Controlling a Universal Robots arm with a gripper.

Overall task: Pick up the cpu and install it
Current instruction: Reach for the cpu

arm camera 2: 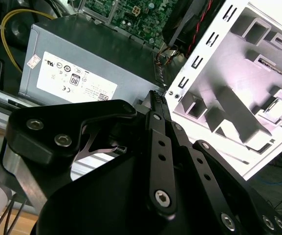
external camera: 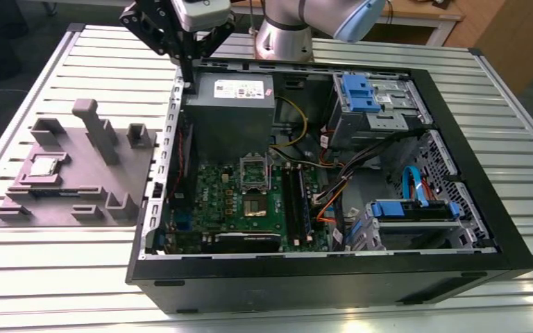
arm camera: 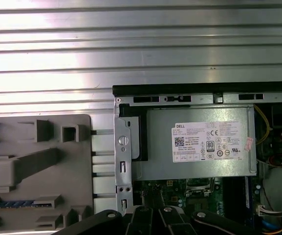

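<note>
The cpu [external camera: 44,166], a small silvery square chip, lies flat in a recess of the grey fixture [external camera: 81,201] at the exterior view's left, on the slatted table. My gripper [external camera: 189,78] hangs over the far left corner of the open computer case [external camera: 488,215], next to the grey power supply box [external camera: 230,97]. It is well away from the cpu. Its black fingers [arm camera 2: 156,117] meet at the tips and hold nothing. On the green motherboard [external camera: 220,201] sits the square metal-framed socket [external camera: 252,173].
Inside the case are blue-clipped drive bays [external camera: 364,94], bundles of coloured cables [external camera: 341,187] and memory slots [external camera: 294,198]. The fixture has upright posts [external camera: 95,128]. The arm's silver base [external camera: 280,38] stands behind the case. The metal table [external camera: 63,277] has open room in front.
</note>
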